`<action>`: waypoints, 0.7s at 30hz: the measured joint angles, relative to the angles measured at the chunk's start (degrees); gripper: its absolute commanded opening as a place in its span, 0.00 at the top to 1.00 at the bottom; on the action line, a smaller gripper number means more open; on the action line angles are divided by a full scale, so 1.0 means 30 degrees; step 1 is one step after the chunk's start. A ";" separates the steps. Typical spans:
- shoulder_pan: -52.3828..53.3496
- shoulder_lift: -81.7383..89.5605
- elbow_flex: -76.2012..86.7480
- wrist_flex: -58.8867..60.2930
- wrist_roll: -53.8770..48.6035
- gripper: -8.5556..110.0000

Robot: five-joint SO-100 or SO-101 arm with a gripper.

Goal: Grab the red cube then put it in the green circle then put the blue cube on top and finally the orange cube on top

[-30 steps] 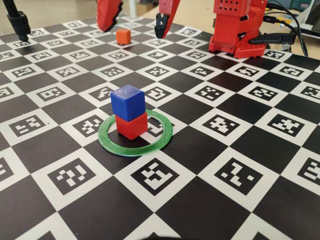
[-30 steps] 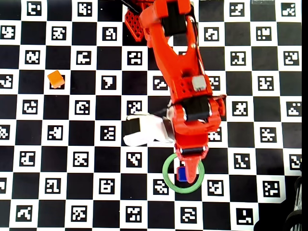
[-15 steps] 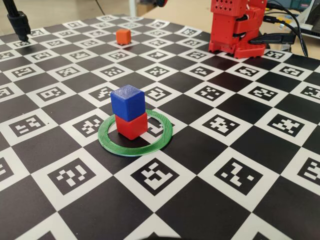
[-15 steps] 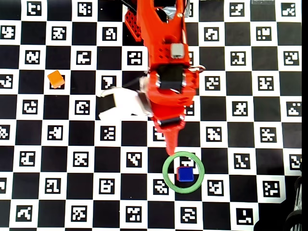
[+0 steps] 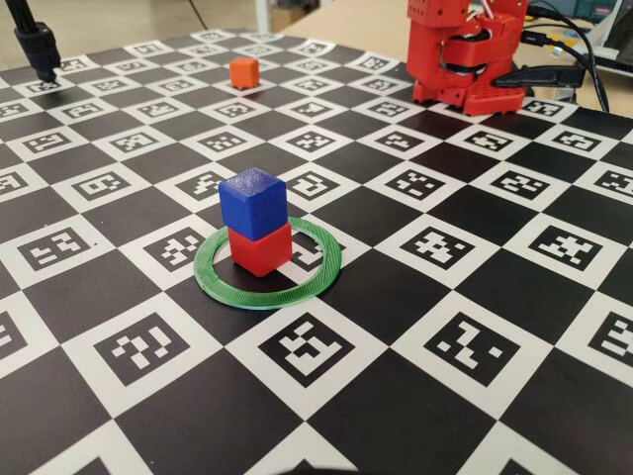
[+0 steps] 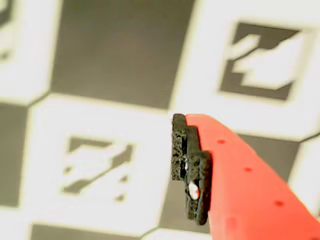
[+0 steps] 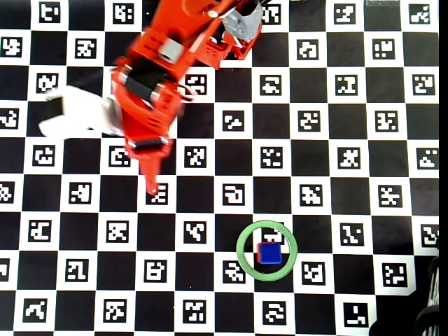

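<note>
We've got the blue cube (image 5: 252, 201) stacked on the red cube (image 5: 261, 248) inside the green circle (image 5: 268, 265), so next comes the orange cube (image 5: 243, 71), far left; gripper (image 7: 150, 186) holds nothing, opening unclear, needs lining up over it.

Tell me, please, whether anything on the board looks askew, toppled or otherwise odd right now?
Only mildly: the small matte blue cube sits slightly twisted on the small matte red cube, though flat and stable. The pair stands off-centre in the thin green ring, nearer its left side in the fixed view.
</note>
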 measured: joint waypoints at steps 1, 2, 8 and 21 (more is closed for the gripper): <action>0.0615 -0.0410 -0.0059 -0.0117 -0.0527 0.49; 0.1289 -0.0879 -0.0205 -0.0293 -0.1055 0.49; 0.4189 -0.3281 -0.1406 -0.0791 -0.3721 0.49; 0.7119 -0.5918 -0.1787 -0.2402 -0.7676 0.49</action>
